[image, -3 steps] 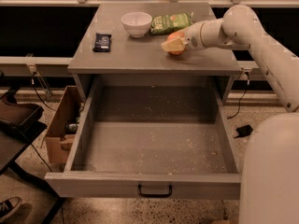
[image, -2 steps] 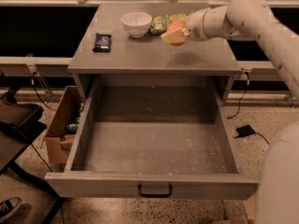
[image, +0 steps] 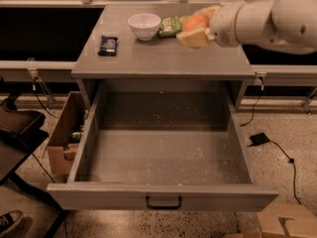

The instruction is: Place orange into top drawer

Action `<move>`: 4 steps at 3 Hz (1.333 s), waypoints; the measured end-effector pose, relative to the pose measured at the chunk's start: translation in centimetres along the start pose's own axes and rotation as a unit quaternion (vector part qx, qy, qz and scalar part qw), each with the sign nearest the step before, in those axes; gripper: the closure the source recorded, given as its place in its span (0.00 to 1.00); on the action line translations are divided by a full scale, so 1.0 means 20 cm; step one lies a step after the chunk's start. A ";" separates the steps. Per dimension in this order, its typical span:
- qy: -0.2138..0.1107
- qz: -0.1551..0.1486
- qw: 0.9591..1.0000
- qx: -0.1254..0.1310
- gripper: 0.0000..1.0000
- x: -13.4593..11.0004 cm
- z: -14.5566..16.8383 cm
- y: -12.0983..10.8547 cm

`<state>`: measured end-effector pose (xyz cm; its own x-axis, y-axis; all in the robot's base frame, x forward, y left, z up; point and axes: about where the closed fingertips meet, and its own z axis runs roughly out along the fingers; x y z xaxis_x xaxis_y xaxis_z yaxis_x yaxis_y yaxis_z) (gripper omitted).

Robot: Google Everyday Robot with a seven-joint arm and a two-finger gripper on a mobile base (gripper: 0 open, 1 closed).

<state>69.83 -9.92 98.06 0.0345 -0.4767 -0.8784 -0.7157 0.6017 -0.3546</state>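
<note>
Raised since a second ago, the hand (image: pixel 196 29) now hangs above the back of the surface (image: pixel 163 61) instead of low against it. Its pale fingers (image: pixel 194 37) are closed on the orange (image: pixel 195 22), which shows between them, clear of the surface. Just beside the hand, on its left in view, lies a green bag (image: pixel 171 27), then a white bowl (image: pixel 144 25); a dark packet (image: pixel 108 44) sits farther that way. Below the hand and nearer the camera, the drawer (image: pixel 163 155) stands pulled fully out, its handle (image: pixel 163 203) at the front.
</note>
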 end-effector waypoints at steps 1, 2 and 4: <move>0.027 0.014 0.999 -0.013 1.00 0.42 -0.17 0.22; 0.045 0.030 0.998 -0.029 1.00 0.72 -0.20 0.31; 0.053 0.085 0.994 -0.051 1.00 1.36 -0.05 0.57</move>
<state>61.78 -16.64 70.50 -0.1620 -0.4419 -0.8823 -0.7724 0.6132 -0.1654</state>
